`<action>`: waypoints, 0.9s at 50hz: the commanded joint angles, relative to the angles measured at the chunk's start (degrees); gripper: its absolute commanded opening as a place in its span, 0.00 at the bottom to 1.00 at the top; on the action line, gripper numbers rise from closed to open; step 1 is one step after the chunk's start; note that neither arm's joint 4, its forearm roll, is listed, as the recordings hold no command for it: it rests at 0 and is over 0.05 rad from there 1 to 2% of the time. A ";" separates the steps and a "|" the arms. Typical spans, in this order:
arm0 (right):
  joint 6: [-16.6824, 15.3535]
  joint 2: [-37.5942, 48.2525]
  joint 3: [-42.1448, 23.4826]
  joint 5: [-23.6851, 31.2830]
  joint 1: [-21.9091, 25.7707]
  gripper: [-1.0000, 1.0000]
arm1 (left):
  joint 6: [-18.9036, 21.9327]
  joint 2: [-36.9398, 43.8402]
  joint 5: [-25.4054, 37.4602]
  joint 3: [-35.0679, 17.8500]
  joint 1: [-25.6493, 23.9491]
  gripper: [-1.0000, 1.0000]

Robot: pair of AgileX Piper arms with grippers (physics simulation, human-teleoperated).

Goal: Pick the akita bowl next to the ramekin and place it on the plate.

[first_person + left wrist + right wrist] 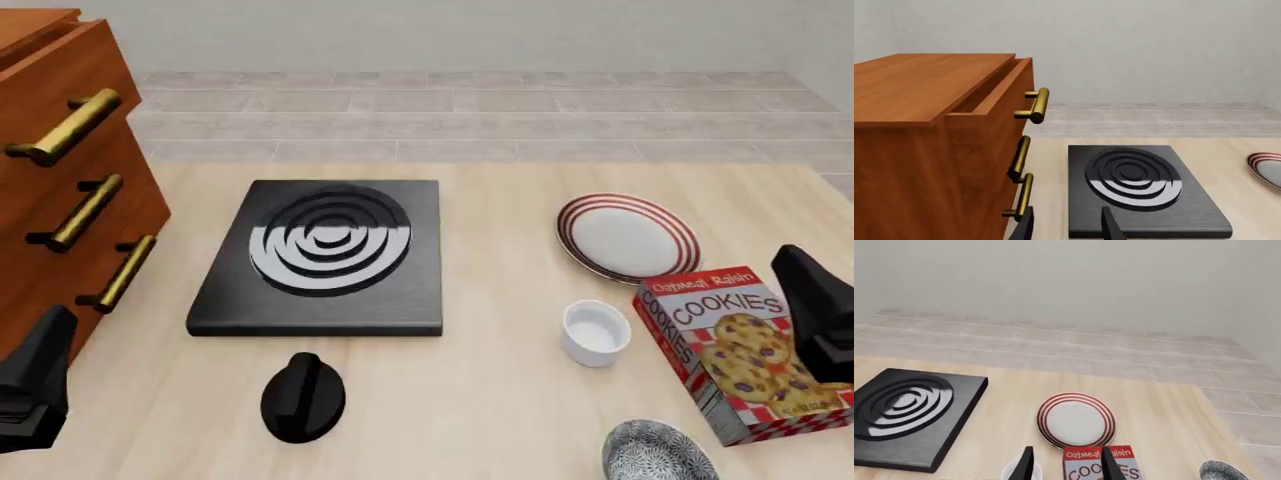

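The akita bowl (657, 452), small and black-and-white speckled, sits at the near table edge, just in front of the plain white ramekin (595, 332). The plate (627, 236) with its red-striped rim lies beyond the ramekin; it also shows in the right wrist view as plate (1075, 420) and at the left wrist view's edge as plate (1267, 167). My right gripper (821, 310) hangs open at the far right above the cookies box, fingers apart in its own view (1067, 467). My left gripper (34, 385) stays open at the near left by the cabinet, gripper (1067, 230).
A red cookies box (741, 340) stands right of the ramekin. A black stove plate (324, 258) lies mid-table, with a black knob-like object (304, 397) in front of it. A wooden drawer cabinet (67, 150) stands at the left. A second speckled bowl (1219, 471) shows right of the box.
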 commanded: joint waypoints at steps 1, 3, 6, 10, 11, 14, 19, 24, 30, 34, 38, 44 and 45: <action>-1.12 3.27 -5.40 4.57 2.79 1.00 | 0.01 0.00 0.00 0.00 0.00 1.00; -1.91 4.46 -6.31 5.25 3.47 1.00 | 0.01 -0.01 0.00 0.00 0.00 1.00; -1.85 5.01 -6.73 5.39 3.12 1.00 | 0.00 0.00 0.00 0.00 0.00 1.00; -0.35 5.79 -7.39 5.65 3.33 1.00 | 0.00 -0.01 0.00 0.00 0.01 1.00; -1.02 5.77 -7.94 5.93 4.01 1.00 | 0.02 -0.01 0.00 0.00 0.01 1.00; -0.42 7.78 -8.97 6.17 2.44 1.00 | 0.01 0.00 0.00 0.00 0.00 1.00; -1.92 7.25 -9.99 6.99 3.63 1.00 | 0.00 0.00 0.00 0.00 0.00 1.00; -3.30 8.30 -11.29 8.25 4.15 1.00 | -0.01 0.01 0.00 0.00 -0.01 1.00; -2.60 10.13 -12.89 9.28 4.72 1.00 | 0.01 0.00 0.00 0.00 -0.01 1.00; -2.04 11.00 -13.53 11.11 6.90 1.00 | 0.00 0.00 0.00 0.00 0.00 1.00; -0.95 11.60 -13.66 12.46 9.73 1.00 | 0.01 -0.01 0.00 0.00 0.00 1.00; -2.31 11.86 -15.79 15.15 10.38 1.00 | -0.01 -0.01 0.00 0.00 -0.01 1.00; -2.41 12.14 -16.16 15.76 10.59 1.00 | 0.00 -0.01 0.00 0.00 -0.01 1.00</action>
